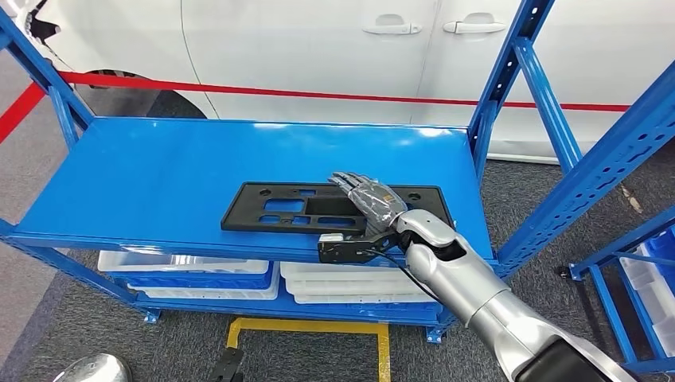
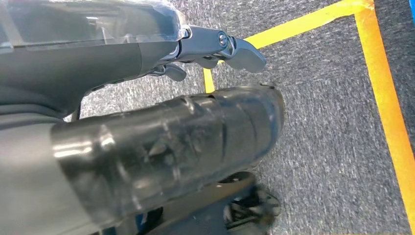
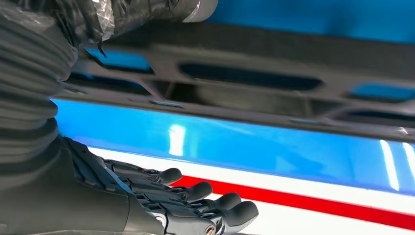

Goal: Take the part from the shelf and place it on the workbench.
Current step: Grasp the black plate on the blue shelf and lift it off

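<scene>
The part [image 1: 294,208] is a flat black plastic panel with several cut-outs. It lies near the front edge of the blue shelf [image 1: 175,167]. My right hand [image 1: 370,199] is stretched out over the panel's right half, palm down and fingers straight, holding nothing. In the right wrist view the panel [image 3: 254,58] sits between the thumb and the dark fingers [image 3: 205,191], which stay apart from it. My left hand [image 2: 171,122] hangs low over grey carpet with its fingers [image 2: 235,49] loose and nothing in it.
White bins [image 1: 191,270] sit on the lower shelf level. Blue uprights [image 1: 509,72] frame the shelf's right side, and another blue rack [image 1: 637,278] stands further right. A white car [image 1: 318,48] is behind a red line [image 1: 318,95]. Yellow tape [image 1: 318,326] marks the carpet.
</scene>
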Robot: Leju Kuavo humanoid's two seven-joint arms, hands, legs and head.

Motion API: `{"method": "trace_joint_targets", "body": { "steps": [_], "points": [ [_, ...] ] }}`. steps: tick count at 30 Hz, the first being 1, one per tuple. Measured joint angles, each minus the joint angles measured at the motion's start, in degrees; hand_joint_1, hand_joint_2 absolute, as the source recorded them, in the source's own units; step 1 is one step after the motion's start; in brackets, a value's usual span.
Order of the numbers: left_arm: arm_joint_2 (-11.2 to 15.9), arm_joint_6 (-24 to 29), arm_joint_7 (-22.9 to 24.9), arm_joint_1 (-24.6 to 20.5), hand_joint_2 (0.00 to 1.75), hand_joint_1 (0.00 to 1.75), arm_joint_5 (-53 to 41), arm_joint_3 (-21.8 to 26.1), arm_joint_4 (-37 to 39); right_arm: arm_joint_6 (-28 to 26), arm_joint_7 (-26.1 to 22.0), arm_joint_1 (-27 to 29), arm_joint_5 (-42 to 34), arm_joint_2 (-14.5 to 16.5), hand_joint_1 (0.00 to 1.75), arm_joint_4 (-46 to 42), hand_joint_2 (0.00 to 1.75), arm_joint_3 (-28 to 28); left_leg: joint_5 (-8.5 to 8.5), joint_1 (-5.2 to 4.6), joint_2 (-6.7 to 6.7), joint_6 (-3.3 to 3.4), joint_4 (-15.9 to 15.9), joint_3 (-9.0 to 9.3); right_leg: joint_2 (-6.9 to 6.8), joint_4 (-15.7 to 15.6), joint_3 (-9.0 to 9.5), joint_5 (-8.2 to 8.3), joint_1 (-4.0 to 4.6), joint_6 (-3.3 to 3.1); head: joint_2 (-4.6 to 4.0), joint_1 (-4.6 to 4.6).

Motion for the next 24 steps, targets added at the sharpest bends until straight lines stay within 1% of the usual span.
{"method": "trace_joint_targets", "body": {
  "steps": [1, 2, 3, 4, 5, 6, 7, 8, 10, 12, 13, 14, 15, 16, 17, 18, 19, 20, 21, 22, 23, 24],
  "points": [
    [0.01, 0.03, -0.01, 0.07, 0.00, 0.00, 0.04, 0.01, 0.00, -0.04, 0.24, -0.02, 0.31, -0.20, 0.00, 0.55, 1.75, 0.05, -0.85, -0.01, 0.00, -0.01, 3.01, -1.57, -0.02, 0.02, 0.02, -0.04, 0.15, -0.06, 0.00, 0.01],
    [0.02, 0.05, 0.00, 0.15, 0.00, 0.00, 0.08, 0.01, 0.00, -0.17, 0.48, -0.02, 0.60, -0.38, 0.00, 1.09, 1.75, 0.11, -0.64, -0.02, 0.00, 0.07, 4.10, -2.23, -0.02, 0.05, 0.05, -0.07, 0.28, -0.11, 0.00, 0.01],
    [0.02, 0.05, 0.01, 0.22, 0.00, 0.00, 0.10, 0.01, 0.00, -0.37, 0.74, -0.04, 0.88, -0.52, 0.00, 1.55, 1.75, 0.17, 0.74, -0.06, 0.01, 0.26, 2.72, -1.65, 0.01, 0.08, 0.12, -0.12, 0.41, -0.13, 0.00, 0.01],
    [0.02, 0.05, 0.01, 0.25, 0.00, 0.00, 0.12, 0.01, 0.00, -0.62, 0.98, -0.11, 1.17, -0.60, 0.00, 1.94, 1.75, 0.21, 2.85, -0.13, 0.00, 0.56, -0.76, 0.01, 0.08, 0.10, 0.23, -0.17, 0.50, -0.12, 0.00, 0.01],
    [0.06, 0.06, 0.02, 0.23, 0.00, 0.00, 0.14, 0.01, 0.00, -0.92, 1.20, -0.20, 1.45, -0.65, 0.00, 2.31, 1.75, 0.24, 4.71, -0.29, 0.00, 1.01, -5.07, 2.11, 0.14, 0.11, 0.35, -0.24, 0.55, -0.07, 0.00, 0.02],
    [0.12, 0.07, 0.03, 0.16, 0.00, 0.00, 0.16, 0.01, 0.00, -1.15, 1.38, -0.35, 1.70, -0.71, 0.00, 2.67, 1.75, 0.26, 6.06, -0.48, -0.01, 1.40, -8.91, 4.01, 0.20, 0.18, 0.36, -0.31, 0.67, 0.08, 0.00, 0.02],
    [0.18, 0.07, 0.04, 0.10, 0.00, 0.00, 0.17, 0.01, 0.00, -1.32, 1.48, -0.48, 1.90, -0.77, 0.00, 3.04, 1.75, 0.27, 6.67, -0.68, -0.02, 1.70, -11.36, 5.19, 0.22, 0.20, 0.31, -0.32, 0.69, 0.30, 0.00, 0.01],
    [0.24, 0.08, 0.07, 0.08, 0.00, 0.00, 0.19, 0.01, 0.00, -1.41, 1.53, -0.59, 2.04, -0.84, 0.00, 3.40, 1.75, 0.28, 6.67, -0.88, -0.05, 1.89, -12.43, 5.68, 0.24, 0.18, 0.23, -0.30, 0.67, 0.54, 0.00, 0.01],
    [0.26, 0.09, 0.15, 0.16, 0.00, 0.00, 0.20, 0.01, 0.00, -1.45, 1.56, -0.71, 2.26, -0.96, 0.00, 3.96, 1.75, 0.31, 6.74, -1.07, -0.09, 2.02, -12.66, 5.76, 0.25, 0.00, 0.23, -0.19, 0.55, 1.07, 0.00, -0.01],
    [0.23, 0.15, 0.21, 0.27, 0.00, 0.00, 0.22, 0.02, 0.00, -1.50, 1.64, -0.85, 2.50, -1.15, 0.00, 4.39, 1.75, 0.30, 7.11, -0.70, 0.01, 2.45, -13.41, 6.13, 0.24, 0.25, 0.15, -0.59, 0.56, 1.56, 0.00, 0.02],
    [0.22, 0.19, 0.22, 0.24, 0.00, 0.00, 0.23, 0.02, 0.00, -1.52, 1.69, -0.98, 2.61, -1.30, 0.00, 4.64, 1.75, 0.30, 7.33, -0.49, 0.07, 2.74, -13.82, 6.35, 0.25, 1.24, -0.27, -1.34, 0.57, 1.80, 0.00, 0.09],
    [0.21, 0.22, 0.23, 0.20, 0.00, 0.00, 0.24, 0.03, 0.00, -1.55, 1.76, -1.10, 2.71, -1.50, 0.00, 4.99, 1.75, 0.29, 7.50, -0.30, 0.13, 2.98, -14.15, 6.53, 0.24, 3.66, -1.38, -2.78, 0.49, 2.08, 0.00, 0.18],
    [0.21, 0.24, 0.23, 0.16, 0.00, 0.00, 0.25, 0.03, 0.00, -1.57, 1.81, -1.16, 2.77, -1.67, 0.00, 5.38, 1.75, 0.29, 7.54, -0.34, 0.13, 3.11, -14.23, 6.59, 0.23, 6.78, -2.81, -4.39, 0.37, 2.34, 0.00, 0.26],
    [0.22, 0.23, 0.23, 0.15, 0.00, 0.00, 0.27, 0.03, 0.00, -1.61, 1.85, -1.11, 2.86, -1.78, 0.00, 5.81, 1.75, 0.29, 7.54, -0.33, 0.14, 3.19, -14.22, 6.58, 0.22, 10.66, -4.69, -6.09, 0.18, 2.60, 0.00, 0.32],
    [0.22, 0.24, 0.23, 0.17, 0.00, 0.00, 0.32, 0.03, 0.00, -1.69, 1.93, -0.98, 3.02, -1.88, 0.00, 6.27, 1.75, 0.29, 7.52, -0.33, 0.13, 3.19, -14.20, 6.57, 0.21, 14.03, -6.40, -7.21, -0.03, 2.86, 0.00, 0.32],
    [0.22, 0.24, 0.23, 0.22, 0.00, 0.00, 0.38, 0.03, 0.00, -1.84, 2.03, -0.82, 3.26, -1.95, 0.00, 6.69, 1.75, 0.29, 7.48, -0.31, 0.12, 3.16, -14.15, 6.58, 0.19, 15.40, -7.21, -7.14, -0.24, 3.08, 0.00, 0.31],
    [0.22, 0.25, 0.23, 0.27, 0.00, 0.00, 0.44, 0.03, 0.00, -2.10, 2.15, -0.74, 3.53, -2.02, 0.00, 7.10, 1.75, 0.29, 7.41, -0.27, 0.09, 3.07, -14.06, 6.59, 0.16, 14.86, -7.09, -6.08, -0.46, 3.26, 0.00, 0.32],
    [0.21, 0.26, 0.23, 0.29, 0.00, 0.00, 0.49, 0.03, 0.00, -2.36, 2.27, -0.78, 3.76, -2.10, 0.00, 7.45, 1.75, 0.28, 7.29, -0.20, 0.04, 2.93, -13.89, 6.60, 0.10, 11.97, -5.77, -4.10, -0.65, 3.37, 0.00, 0.31],
    [0.20, 0.27, 0.23, 0.30, 0.00, 0.00, 0.52, 0.03, 0.00, -2.62, 2.36, -0.89, 3.97, -2.19, 0.00, 7.76, 1.75, 0.26, 7.08, -0.14, 0.00, 2.69, -13.64, 6.59, 0.04, 7.81, -3.86, -2.15, -0.80, 3.40, 0.00, 0.32],
    [0.21, 0.29, 0.22, 0.28, 0.00, 0.00, 0.54, 0.03, 0.00, -2.83, 2.38, -1.03, 4.11, -2.25, 0.00, 8.00, 1.75, 0.24, 6.84, -0.18, -0.04, 2.39, -13.29, 6.49, 0.00, 4.12, -2.04, -0.80, -0.73, 3.32, 0.00, 0.32],
    [0.22, 0.32, 0.20, 0.26, 0.00, 0.00, 0.57, 0.03, 0.00, -3.00, 2.40, -1.13, 4.24, -2.29, 0.00, 8.20, 1.75, 0.21, 6.66, -0.23, -0.06, 2.08, -13.05, 6.39, 0.00, 1.63, -0.82, -0.13, -0.62, 3.09, 0.00, 0.30],
    [0.24, 0.35, 0.19, 0.25, 0.00, 0.00, 0.60, 0.03, 0.00, -3.20, 2.41, -1.17, 4.38, -2.32, 0.00, 8.37, 1.75, 0.20, 6.56, -0.32, -0.06, 1.77, -12.92, 6.33, 0.04, 0.49, -0.27, -0.11, -0.44, 2.79, 0.00, 0.28]
  ]
}}
